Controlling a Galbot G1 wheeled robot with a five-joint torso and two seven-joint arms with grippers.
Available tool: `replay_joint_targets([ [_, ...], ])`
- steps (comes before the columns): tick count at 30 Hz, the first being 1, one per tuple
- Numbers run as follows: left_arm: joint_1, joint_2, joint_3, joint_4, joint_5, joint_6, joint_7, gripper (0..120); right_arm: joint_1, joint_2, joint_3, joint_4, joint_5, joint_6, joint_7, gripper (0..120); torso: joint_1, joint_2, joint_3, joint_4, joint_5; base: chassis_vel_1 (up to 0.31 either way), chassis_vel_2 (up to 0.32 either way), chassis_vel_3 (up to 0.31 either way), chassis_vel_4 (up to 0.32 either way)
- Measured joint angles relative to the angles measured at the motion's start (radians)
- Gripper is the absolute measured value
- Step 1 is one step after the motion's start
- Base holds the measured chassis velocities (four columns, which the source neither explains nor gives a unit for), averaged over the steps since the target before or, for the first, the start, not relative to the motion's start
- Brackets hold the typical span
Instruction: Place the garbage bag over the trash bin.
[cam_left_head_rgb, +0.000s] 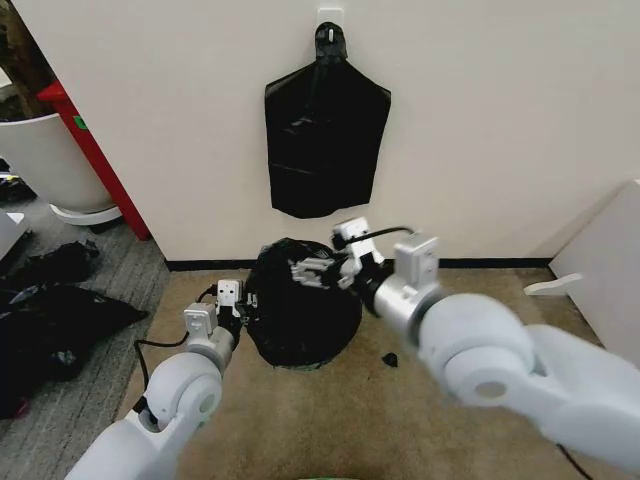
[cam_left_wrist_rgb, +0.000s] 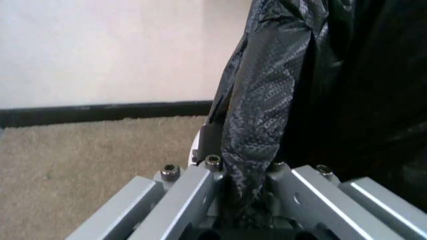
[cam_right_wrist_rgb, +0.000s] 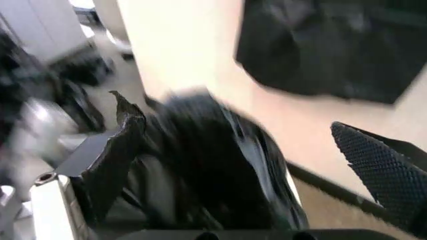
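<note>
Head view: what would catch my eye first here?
The glossy black garbage bag bulging on the carpet by the wall, with both arms reaching into it. The left tool pinches a fold of it; the right tool is at its top. Above, a flat sheaf of bags hangs from a hook.

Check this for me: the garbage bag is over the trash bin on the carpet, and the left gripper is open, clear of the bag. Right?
Not quite. The left wrist view shows the left gripper shut on a fold of the garbage bag, not clear of it. The bag does cover the bin on the carpet.
</note>
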Motion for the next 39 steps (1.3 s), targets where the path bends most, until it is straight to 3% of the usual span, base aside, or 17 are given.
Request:
replay_joint_targets([
  [8,0.017,0.022,-0.008,-0.036,0.018,-0.004,0.033,0,-0.07,0.0,0.006,-0.042,-0.028,0.033,-0.003,95,0.0,0.0,0.0,0.0005,-0.0002,0.0,0.0,0.0,0.0],
  [26,0.043,0.026,-0.011,-0.064,0.047,-0.02,0.063,0,-0.09,-0.009,0.003,-0.059,-0.021,0.059,0.039,32,0.0,0.0,0.0,0.0005,-0.0002,0.0,0.0,0.0,0.0],
  [31,0.05,0.024,-0.01,-0.058,0.058,-0.025,0.087,0,-0.092,-0.016,0.005,-0.053,-0.014,0.072,0.049,10,0.0,0.0,0.0,0.0004,-0.0002,0.0,0.0,0.0,0.0],
  [35,0.053,0.026,-0.011,-0.056,0.061,-0.028,0.101,0,-0.093,-0.016,0.008,-0.059,-0.01,0.079,0.059,0,0.0,0.0,0.0,0.0004,-0.0002,0.0,0.0,0.0,0.0],
  [39,0.055,0.029,-0.014,-0.045,0.068,-0.035,0.12,0,-0.092,-0.016,0.015,-0.057,0.004,0.083,0.069,0,0.0,0.0,0.0,0.0004,-0.0002,0.0,0.0,0.0,0.0],
])
